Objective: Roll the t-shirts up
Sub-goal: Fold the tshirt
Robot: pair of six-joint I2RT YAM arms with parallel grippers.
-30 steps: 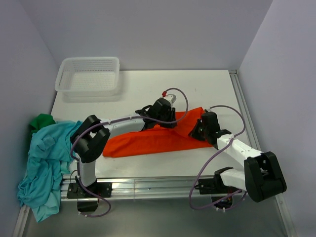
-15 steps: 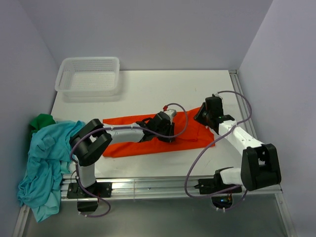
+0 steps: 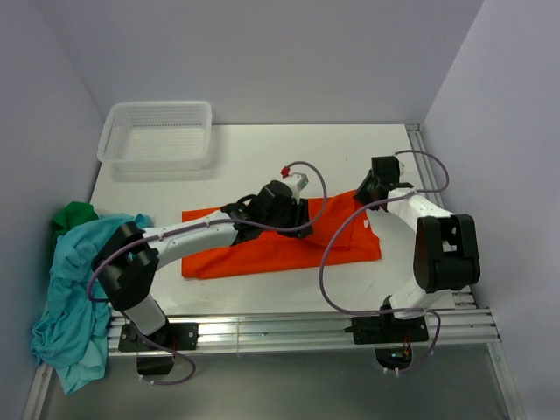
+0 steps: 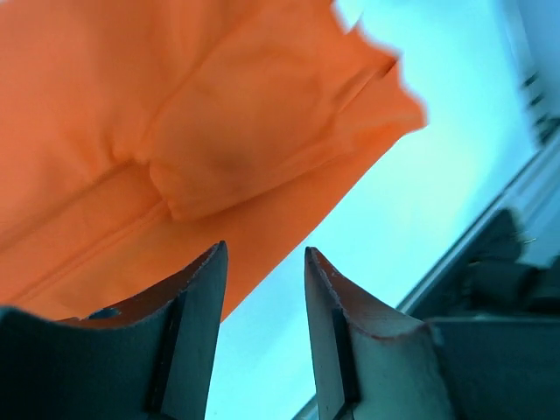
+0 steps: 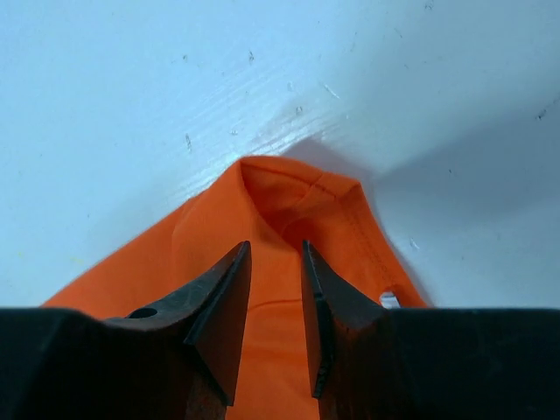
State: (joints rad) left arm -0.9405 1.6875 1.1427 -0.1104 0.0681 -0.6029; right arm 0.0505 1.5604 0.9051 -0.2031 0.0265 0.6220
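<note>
Far left, a teal t-shirt (image 3: 74, 293) hangs crumpled over the left edge of the worktop (image 3: 254, 157), w/ a dark green t-shirt (image 3: 74, 214) bunched just behind it. A white mesh basket (image 3: 157, 136) sits at the far-left corner, well apart from the cloth.

Across the ctr, the orange-red t-shirt (image 3: 262, 249) lies flat, folded into a long band running L to R and not yet rolled. Its right end is wider, w/ one corner reaching toward the far side. The left arm stretches over the band. The left gripper (image 4: 262, 254) hovers above the shirt's right half, jaws apart w/ nothing btwn them. Its wrist view shows a folded sleeve and bare worktop past the cloth's edge.

At right, the right gripper (image 5: 275, 249) points down at that far corner, jaws narrowly apart and gripping nothing, stitched hem visible beyond the tips. A small white tag (image 5: 389, 300) peeks out at the hem, too small to read.
</note>
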